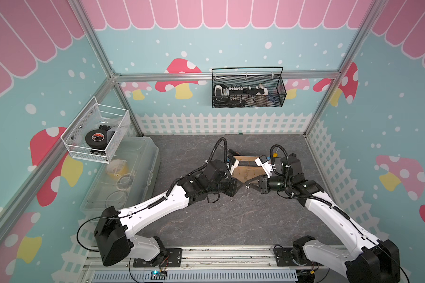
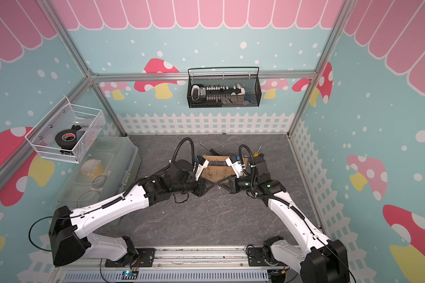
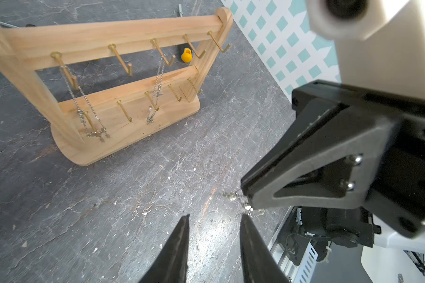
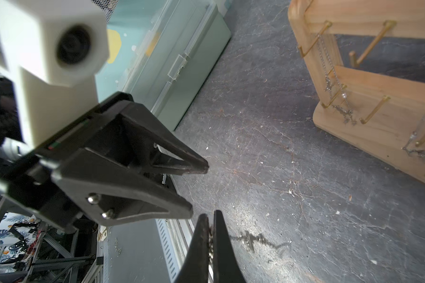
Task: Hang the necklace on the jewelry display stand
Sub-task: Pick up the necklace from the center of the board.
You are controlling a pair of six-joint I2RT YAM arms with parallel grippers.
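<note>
Necklaces numbered three. Two hung chains [image 3: 72, 96] dangled from the upper bar's five gold pegs [image 3: 120, 58] on the jewelry display stand [image 3: 123, 29]. The necklace [image 4: 210, 242] was pinched in the right tool [image 4: 209, 215], over the surface [image 3: 96, 208] near the stand's front. The left tool [image 3: 215, 218] stood spread, holding nothing.
</note>
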